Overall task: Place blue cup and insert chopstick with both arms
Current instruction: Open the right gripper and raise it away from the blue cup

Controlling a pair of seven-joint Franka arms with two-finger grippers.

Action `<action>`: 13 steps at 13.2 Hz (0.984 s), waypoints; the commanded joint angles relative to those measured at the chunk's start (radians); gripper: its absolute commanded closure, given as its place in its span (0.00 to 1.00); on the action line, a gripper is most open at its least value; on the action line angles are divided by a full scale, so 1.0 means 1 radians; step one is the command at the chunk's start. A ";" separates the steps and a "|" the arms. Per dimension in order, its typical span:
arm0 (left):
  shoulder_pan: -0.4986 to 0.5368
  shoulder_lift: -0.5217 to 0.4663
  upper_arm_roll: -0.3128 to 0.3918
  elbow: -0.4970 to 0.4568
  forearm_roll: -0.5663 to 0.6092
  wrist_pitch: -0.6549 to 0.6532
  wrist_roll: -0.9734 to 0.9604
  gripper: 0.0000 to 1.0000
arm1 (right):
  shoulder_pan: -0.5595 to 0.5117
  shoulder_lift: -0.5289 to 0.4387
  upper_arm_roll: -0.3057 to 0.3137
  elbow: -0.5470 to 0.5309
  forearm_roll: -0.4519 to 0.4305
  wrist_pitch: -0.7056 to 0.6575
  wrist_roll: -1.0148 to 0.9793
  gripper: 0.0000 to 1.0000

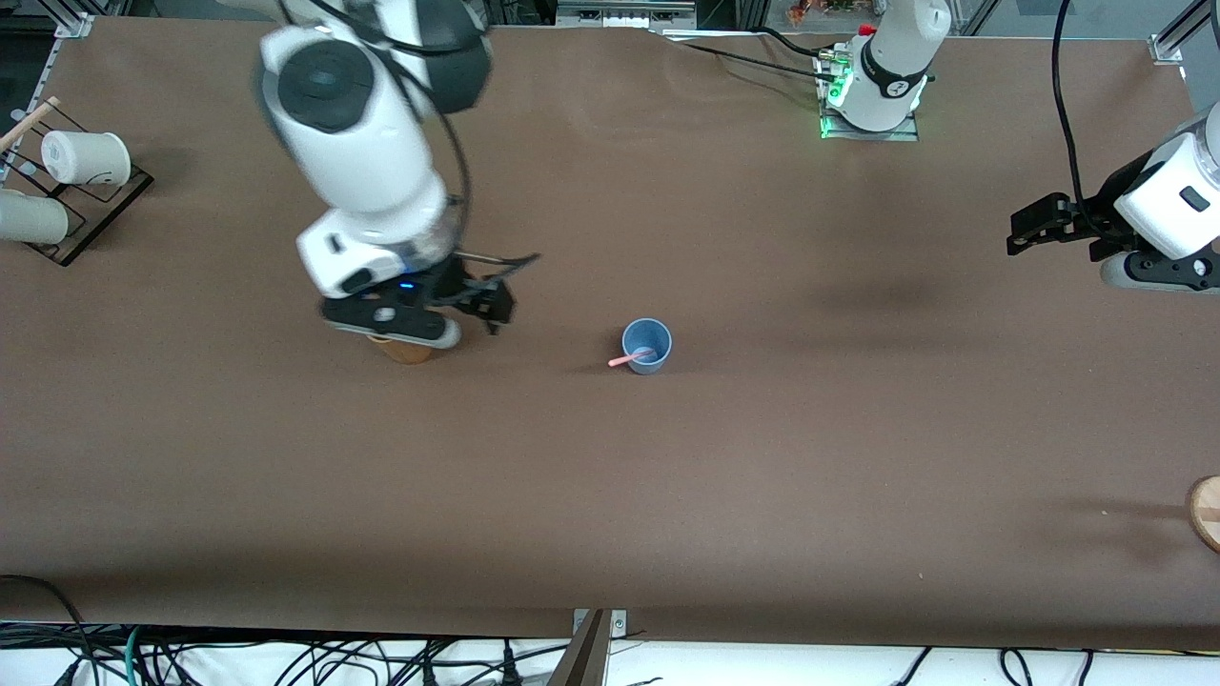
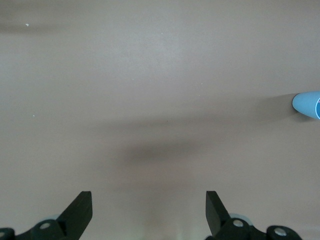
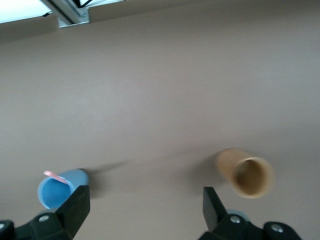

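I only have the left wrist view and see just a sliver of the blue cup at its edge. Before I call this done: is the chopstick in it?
Observer: Yes. The chopstick leans inside the blue cup, with one end over the rim.
Operator: Is the right gripper holding anything?
Observer: No. The right gripper is open and empty, over the table between the blue cup and a brown cup.

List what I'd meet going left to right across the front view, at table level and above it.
White cups on a rack → right gripper over the brown cup → blue cup holding the chopstick → left gripper → wooden disc.
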 commanded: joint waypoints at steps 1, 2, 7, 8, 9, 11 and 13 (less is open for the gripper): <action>-0.009 -0.004 -0.005 0.001 0.016 0.008 0.012 0.00 | -0.080 -0.101 -0.003 -0.046 0.019 -0.107 -0.160 0.00; -0.008 -0.004 -0.005 0.001 0.014 0.008 0.012 0.00 | -0.142 -0.136 0.018 -0.052 0.019 -0.155 -0.238 0.00; -0.003 0.002 -0.003 0.002 0.013 0.006 0.012 0.00 | -0.471 -0.377 0.223 -0.254 0.008 -0.218 -0.468 0.00; 0.000 0.002 -0.003 0.002 0.013 0.008 0.014 0.00 | -0.485 -0.416 0.227 -0.295 0.006 -0.223 -0.498 0.00; 0.001 0.002 -0.003 0.002 0.013 0.008 0.014 0.00 | -0.485 -0.431 0.225 -0.305 0.000 -0.241 -0.501 0.00; 0.001 0.002 -0.003 0.002 0.013 0.008 0.014 0.00 | -0.483 -0.427 0.222 -0.279 0.002 -0.286 -0.503 0.00; 0.001 0.002 -0.002 0.002 0.013 0.008 0.014 0.00 | -0.485 -0.415 0.221 -0.262 0.002 -0.295 -0.506 0.00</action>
